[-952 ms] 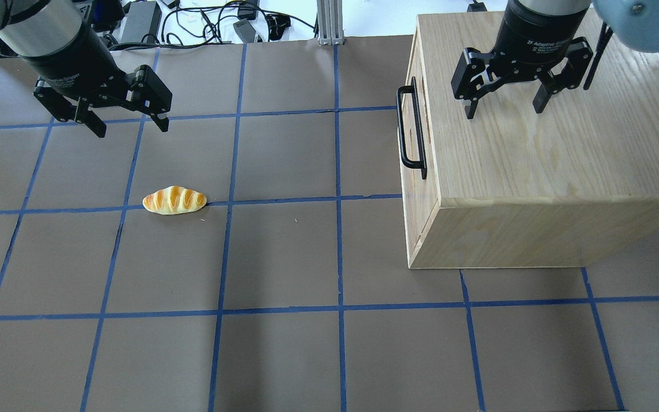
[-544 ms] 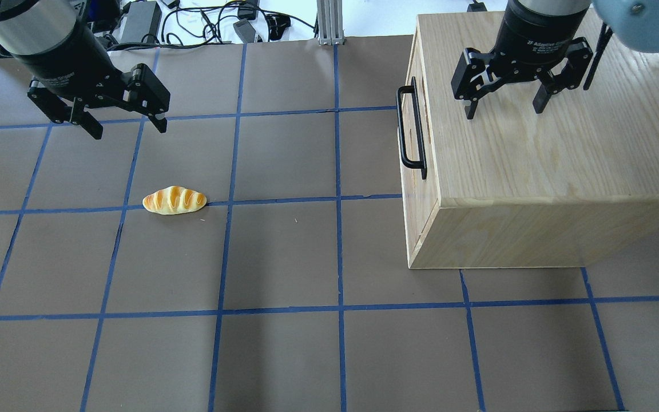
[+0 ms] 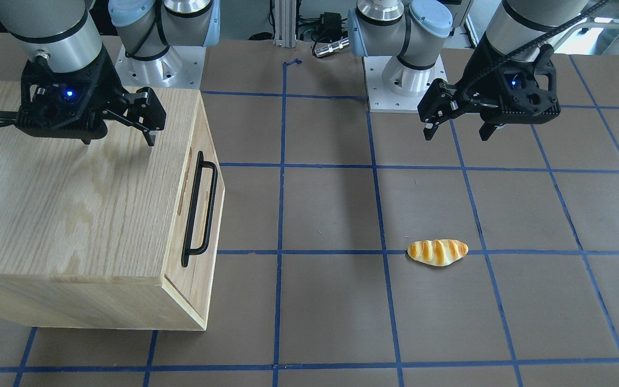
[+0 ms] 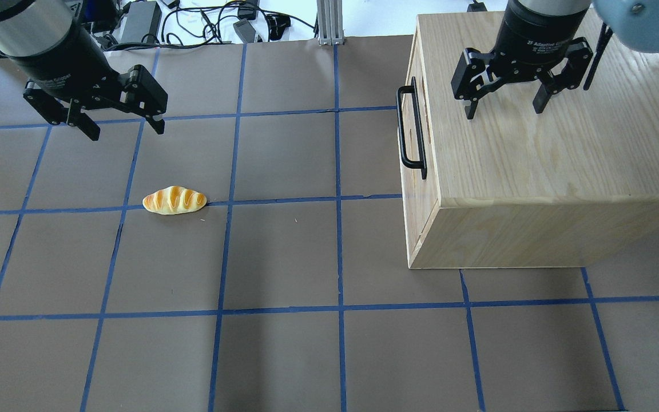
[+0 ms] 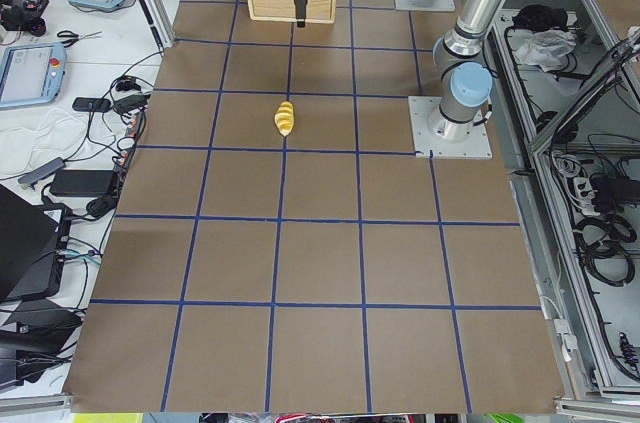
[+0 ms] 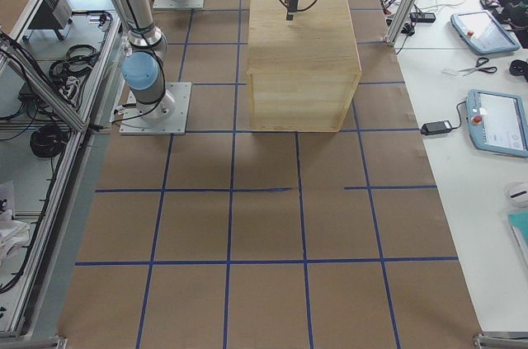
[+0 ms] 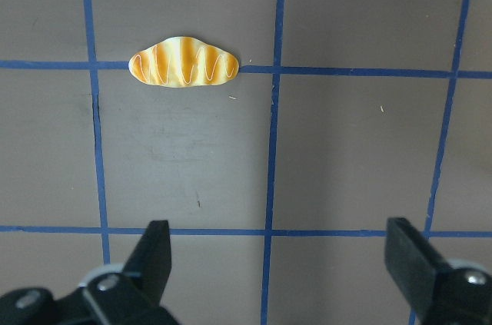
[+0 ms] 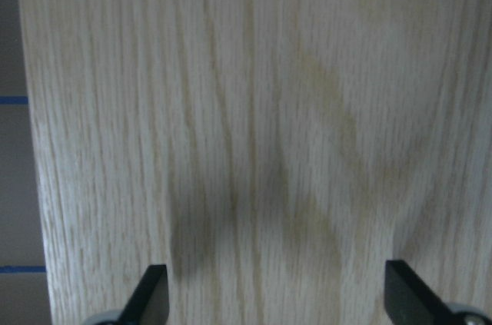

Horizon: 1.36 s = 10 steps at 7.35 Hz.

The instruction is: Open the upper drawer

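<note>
The upper drawer (image 4: 421,114) is shut, flush in the oak cabinet (image 4: 535,166), with its front facing the table's middle. Its long black bar handle (image 4: 401,129) also shows in the front-facing view (image 3: 208,209). My right gripper (image 4: 504,110) is open and empty, and hovers above the cabinet's top, behind the handle. In its wrist view (image 8: 277,294) mostly wood grain shows. My left gripper (image 4: 126,130) is open and empty over the bare table, far from the drawer. It points down in the front-facing view (image 3: 456,134).
A toy bread roll (image 4: 174,201) lies on the brown, blue-taped table in front of my left gripper, and shows in the left wrist view (image 7: 183,62). Cables and power bricks (image 4: 146,20) lie beyond the table's far edge.
My left gripper has barely moved. The right gripper, the cabinet and the bread roll have not moved.
</note>
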{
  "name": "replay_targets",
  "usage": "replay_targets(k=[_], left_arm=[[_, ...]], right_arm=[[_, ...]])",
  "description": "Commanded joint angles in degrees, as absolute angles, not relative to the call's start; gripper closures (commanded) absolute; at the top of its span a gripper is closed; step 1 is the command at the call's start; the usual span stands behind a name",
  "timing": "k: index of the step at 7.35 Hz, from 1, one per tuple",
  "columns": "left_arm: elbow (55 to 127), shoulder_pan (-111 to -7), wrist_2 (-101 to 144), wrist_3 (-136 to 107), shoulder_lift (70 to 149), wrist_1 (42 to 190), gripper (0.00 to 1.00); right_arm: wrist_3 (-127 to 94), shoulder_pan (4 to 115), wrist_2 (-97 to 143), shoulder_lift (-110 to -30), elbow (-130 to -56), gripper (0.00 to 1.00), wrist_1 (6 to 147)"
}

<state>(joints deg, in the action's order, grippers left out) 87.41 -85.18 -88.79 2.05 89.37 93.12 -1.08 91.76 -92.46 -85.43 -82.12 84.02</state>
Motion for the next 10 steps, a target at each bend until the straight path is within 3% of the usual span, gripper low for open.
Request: replay_targets(k=[1, 7, 10], left_arm=[[87.36, -82.46, -88.77, 2.55, 89.21, 93.77, 0.00], [86.66, -81.91, -88.42, 2.64, 91.48, 94.05, 0.00], [86.57, -88.56, -86.40, -2.60, 93.07, 86.34, 0.00]], right_arm=[[-1.05, 91.76, -92.46, -85.43, -82.09, 0.00, 84.02], [-1.14, 91.76, -92.46, -85.43, -82.09, 0.00, 84.02], [-1.05, 91.76, -92.46, -85.43, -82.18, 0.00, 84.02]])
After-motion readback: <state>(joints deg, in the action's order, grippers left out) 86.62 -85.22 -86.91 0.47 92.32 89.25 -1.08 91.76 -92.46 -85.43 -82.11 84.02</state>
